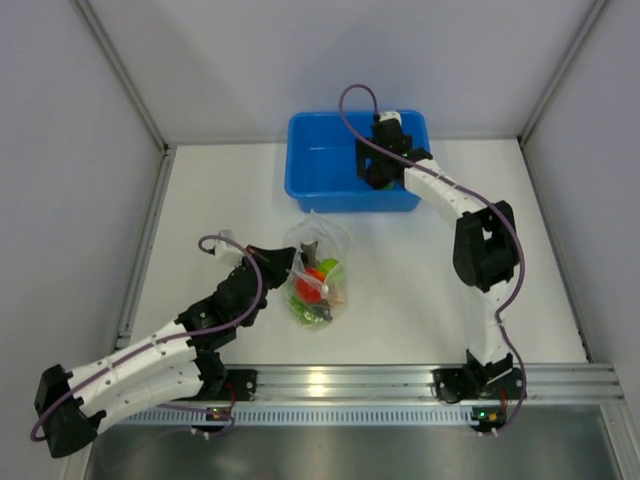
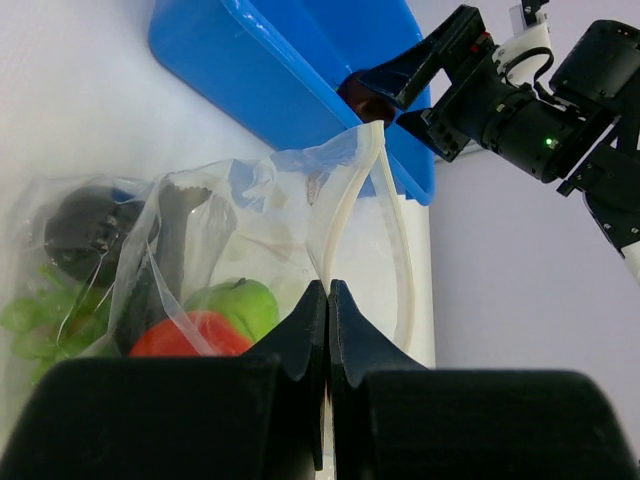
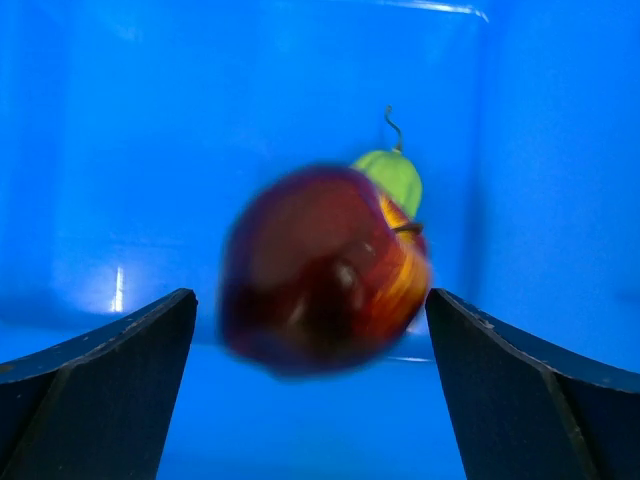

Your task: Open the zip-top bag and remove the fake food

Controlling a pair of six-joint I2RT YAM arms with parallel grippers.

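Blurred dark maroon plastic apple (image 3: pixel 320 290) between spread right hand (image 3: pixel 310 297) inside blue plastic bin (image 3: pixel 100 150). Left hand (image 2: pixel 328 287) pinching clear crinkly zip-top bag (image 2: pixel 250 220); white table (image 1: pixel 400 285), grey walls (image 1: pixel 300 60).

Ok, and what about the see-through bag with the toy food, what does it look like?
The zip-top bag is clear, crinkly plastic, lying on the white table just in front of the blue bin. Its mouth is open, and the whitish zip strip bows into a loop. The left pincer is shut on the bag's film beside that strip. Showing through the plastic are a red tomato, a lime-green ball, green grapes and a dark long piece.
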